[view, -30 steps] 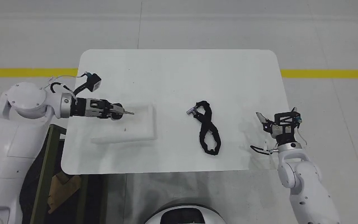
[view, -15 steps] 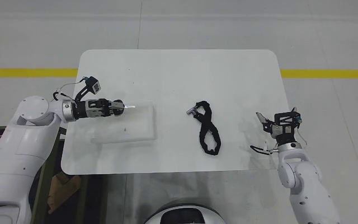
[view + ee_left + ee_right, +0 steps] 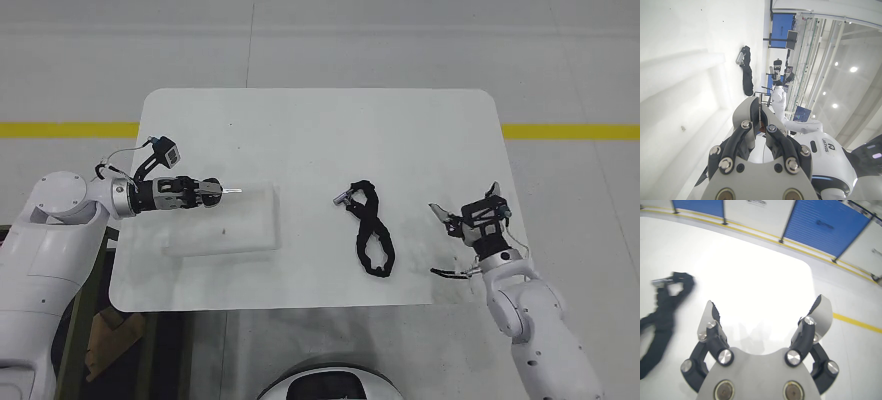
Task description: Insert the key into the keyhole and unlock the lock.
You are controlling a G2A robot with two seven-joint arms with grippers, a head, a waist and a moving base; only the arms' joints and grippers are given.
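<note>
Top view gives you the white table (image 3: 400, 130) first, with a white foam pad (image 3: 245, 225) lying toward 8 o'clock from its middle. The black chain lock (image 3: 373, 243) is coiled in a figure of eight just toward 4 o'clock of the middle, well apart from the pad. Your left gripper (image 3: 212, 190) hangs at the table's 9 o'clock side over the pad's 11 o'clock edge. Its fingers (image 3: 745, 111) are pinched tight on the key (image 3: 230, 190), whose blade points toward 3 o'clock. Your right gripper (image 3: 443, 243) sits at 4 o'clock by the table's edge, spread wide with nothing in it, near the chain but not touching. The silver lock cylinder (image 3: 343, 199) lies at the chain's 11 o'clock end, and you cannot tell from these views which end takes the key. As I judge it, the insertion is not yet begun. Watch the loose cylinder: nothing pins it, so a push from the key would likely slide it away unless your right gripper steadies it first. Watch also the thin pinch: a skewed approach could twist the blade between the fingers or knock it out
</note>
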